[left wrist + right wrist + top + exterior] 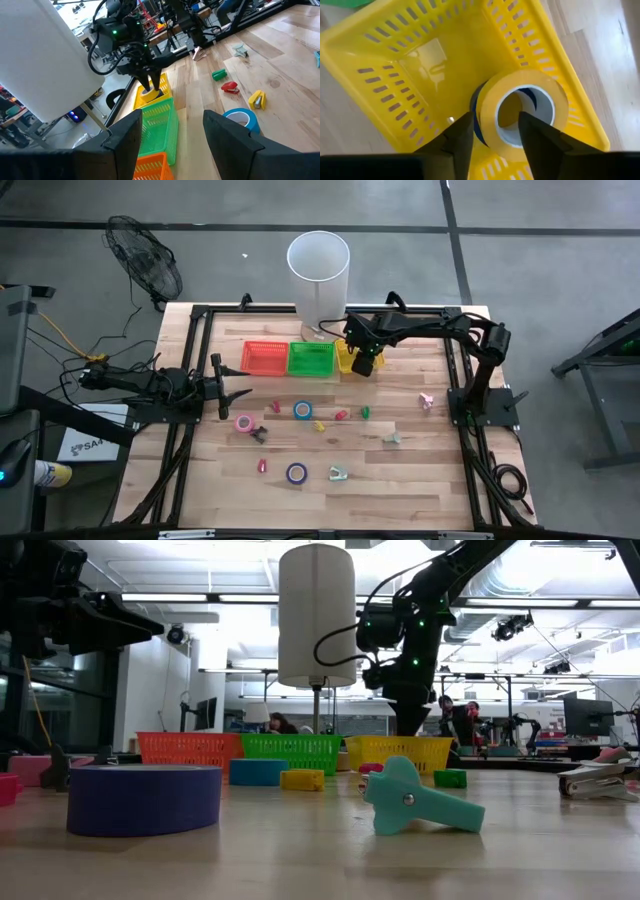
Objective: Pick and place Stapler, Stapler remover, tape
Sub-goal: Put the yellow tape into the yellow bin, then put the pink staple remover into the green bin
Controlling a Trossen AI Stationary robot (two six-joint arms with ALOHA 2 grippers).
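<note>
The right gripper (367, 364) is held directly over the yellow basket (395, 75); its two dark fingers (455, 142) are spread, and a yellow tape roll (522, 112) is seen just beyond and between their tips, inside the basket — whether the roll is touched by the fingers cannot be told. In the left wrist view the same gripper (150, 85) is seen pointing down into the yellow basket (150, 97), with the green basket (311, 359) just beside it and the orange basket (265, 358) next along.

The left gripper (238, 387) is held near the table's left edge; its fingers (122, 142) are spread with nothing between them, and a blue tape roll (241, 120) lies on the wood just beyond one fingertip; a pink tape roll (244, 423) lies near it, and a purple tape roll (296, 473) farther off.

A yellow stapler (257, 99), a red stapler (230, 88) and a green stapler (219, 75) are scattered beyond the blue roll; a teal staple remover (415, 802) lies well apart from both grippers, as does a pink staple remover (426, 401). A tall white cylinder (318, 275) stands behind the baskets.
</note>
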